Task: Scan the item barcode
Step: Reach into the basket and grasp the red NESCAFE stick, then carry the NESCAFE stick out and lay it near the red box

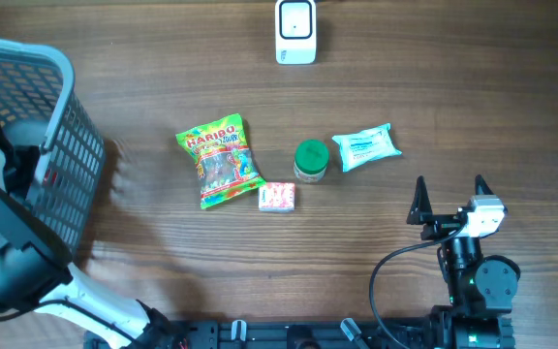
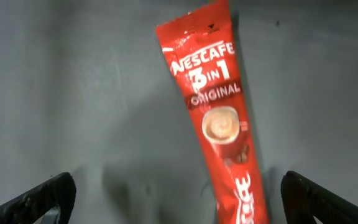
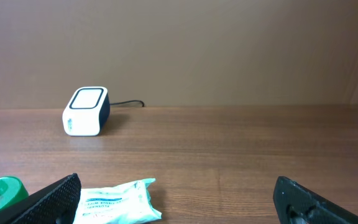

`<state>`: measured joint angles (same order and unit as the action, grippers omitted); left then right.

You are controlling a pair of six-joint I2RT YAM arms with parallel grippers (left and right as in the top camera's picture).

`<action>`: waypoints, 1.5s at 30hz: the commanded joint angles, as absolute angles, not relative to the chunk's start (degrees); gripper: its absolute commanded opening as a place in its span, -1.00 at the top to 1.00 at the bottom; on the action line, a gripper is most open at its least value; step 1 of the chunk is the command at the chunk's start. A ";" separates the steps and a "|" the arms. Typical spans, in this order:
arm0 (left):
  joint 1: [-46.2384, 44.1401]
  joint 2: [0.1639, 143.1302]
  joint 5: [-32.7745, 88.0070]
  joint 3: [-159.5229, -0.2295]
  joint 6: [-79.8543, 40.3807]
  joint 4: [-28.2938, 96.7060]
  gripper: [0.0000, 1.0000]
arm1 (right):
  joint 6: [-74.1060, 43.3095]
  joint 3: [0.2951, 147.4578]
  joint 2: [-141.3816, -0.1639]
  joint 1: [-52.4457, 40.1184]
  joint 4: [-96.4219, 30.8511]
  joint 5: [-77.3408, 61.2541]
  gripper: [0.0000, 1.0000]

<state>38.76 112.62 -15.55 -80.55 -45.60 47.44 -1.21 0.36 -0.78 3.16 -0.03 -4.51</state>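
Observation:
A red Nescafe 3-in-1 sachet (image 2: 219, 118) lies on a grey surface in the left wrist view, its lower end nearer the right finger. My left gripper (image 2: 179, 202) is open above it, and neither finger touches it. In the overhead view the left arm reaches to the grey basket (image 1: 61, 116), and its jaws are hidden there. The white barcode scanner (image 1: 295, 31) stands at the table's far edge, also seen as the scanner (image 3: 86, 111). My right gripper (image 1: 449, 194) stands open and empty at the front right, just short of a pale tissue packet (image 3: 117, 200).
On the table lie a Haribo bag (image 1: 219, 161), a green-lidded jar (image 1: 310, 161), a small pink packet (image 1: 277, 197) and the tissue packet (image 1: 365, 146). The basket fills the left edge. A black cable loops beside the right arm's base (image 1: 478, 281).

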 commanded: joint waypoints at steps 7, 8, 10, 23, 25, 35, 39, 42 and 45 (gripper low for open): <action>39.13 117.40 -17.67 -77.58 -45.43 43.24 0.91 | -1.58 0.30 -0.43 3.25 0.14 -4.93 -0.99; 39.16 117.40 -17.69 -77.58 -45.25 43.11 0.92 | -1.58 0.30 -0.43 3.25 0.14 -4.95 -0.99; 39.29 117.40 -17.63 -77.58 -42.72 43.03 0.92 | -1.56 0.30 -0.43 3.25 0.16 -4.95 -0.99; 39.29 93.91 -17.12 -83.83 -36.21 44.97 0.92 | -1.56 0.30 -0.43 3.25 0.14 -4.95 -0.99; 39.27 87.50 -9.28 -83.83 -36.21 44.97 0.92 | -1.58 0.30 -0.43 3.25 0.14 -4.95 -0.99; 27.22 60.86 20.16 -83.79 -31.40 43.79 0.92 | -1.58 0.30 -0.43 3.25 0.14 -4.93 -0.99; 10.17 62.39 20.10 -80.60 -22.55 51.31 0.92 | -1.56 0.30 -0.43 3.25 0.14 -4.95 -0.98; -1.83 65.41 18.28 -72.07 -19.92 53.30 0.92 | -1.58 0.30 -0.43 3.25 0.14 -4.93 -0.99; -9.67 67.79 16.43 -60.47 -23.24 48.25 0.92 | -1.58 0.30 -0.43 3.25 0.14 -4.95 -0.99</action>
<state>-4.14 66.19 18.02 -68.82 -22.74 51.37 -1.21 0.36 -0.78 3.16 -0.03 -4.51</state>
